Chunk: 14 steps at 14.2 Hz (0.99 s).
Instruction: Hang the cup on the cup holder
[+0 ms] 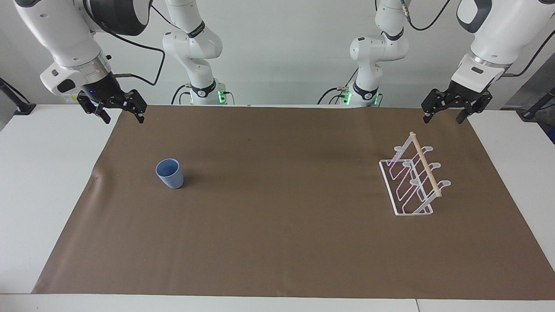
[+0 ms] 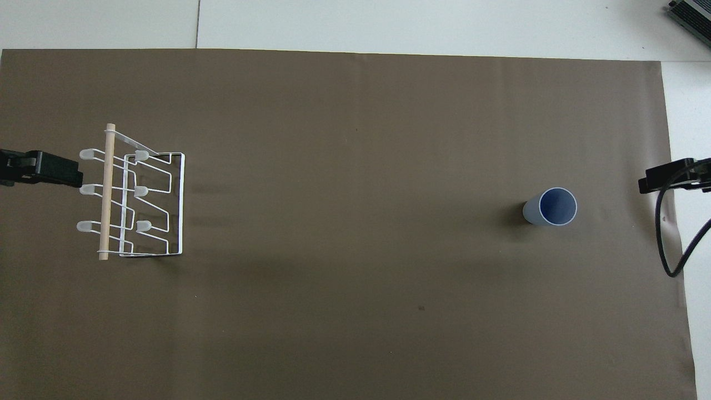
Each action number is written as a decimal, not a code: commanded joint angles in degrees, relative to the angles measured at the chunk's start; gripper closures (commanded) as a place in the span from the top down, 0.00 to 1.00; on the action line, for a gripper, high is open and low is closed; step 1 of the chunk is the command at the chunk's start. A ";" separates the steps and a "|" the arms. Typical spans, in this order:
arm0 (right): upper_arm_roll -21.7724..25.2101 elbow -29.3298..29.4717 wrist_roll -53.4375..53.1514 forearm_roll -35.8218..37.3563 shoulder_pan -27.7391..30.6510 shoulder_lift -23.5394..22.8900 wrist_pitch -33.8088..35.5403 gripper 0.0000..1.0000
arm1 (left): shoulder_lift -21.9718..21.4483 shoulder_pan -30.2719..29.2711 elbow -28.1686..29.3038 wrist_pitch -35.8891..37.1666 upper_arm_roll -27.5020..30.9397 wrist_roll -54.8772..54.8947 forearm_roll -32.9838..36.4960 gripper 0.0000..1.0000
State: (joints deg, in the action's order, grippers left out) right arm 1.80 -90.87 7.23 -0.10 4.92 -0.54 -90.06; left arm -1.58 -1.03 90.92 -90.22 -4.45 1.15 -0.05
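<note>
The light-blue cup [image 1: 169, 173] stands upright, mouth up, on the brown mat toward the right arm's end; it also shows in the overhead view [image 2: 550, 207]. The white wire cup holder [image 1: 412, 182] with its wooden dowel stands on the mat toward the left arm's end, with nothing on its prongs; it also shows in the overhead view [image 2: 133, 200]. My right gripper [image 1: 122, 116] is open and empty, raised over the mat's edge, apart from the cup. My left gripper [image 1: 443, 117] is open and empty, raised over the mat's edge, apart from the holder.
The brown mat [image 1: 277, 242] covers most of the white table [image 1: 43, 195]. A black cable [image 2: 664, 244] hangs from the right arm over the mat's edge. A grey device [image 2: 691, 16] sits at the table corner farthest from the robots, at the right arm's end.
</note>
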 commanded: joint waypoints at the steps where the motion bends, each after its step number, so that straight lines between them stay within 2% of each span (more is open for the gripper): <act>1: 0.57 0.34 1.12 0.01 0.26 0.54 1.29 1.00 | -1.67 0.06 1.99 -0.75 0.23 0.61 0.84 1.00; 14: 0.13 -0.53 0.86 0.27 0.17 0.80 -0.72 1.00 | -1.76 0.15 2.25 -0.75 0.23 0.44 0.84 1.00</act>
State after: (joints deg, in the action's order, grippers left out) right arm 2.38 -90.61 7.24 -0.10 4.89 -0.31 -90.08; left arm -1.58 -1.03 90.98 -90.22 -4.45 1.15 -0.05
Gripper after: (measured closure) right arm 0.000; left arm 0.000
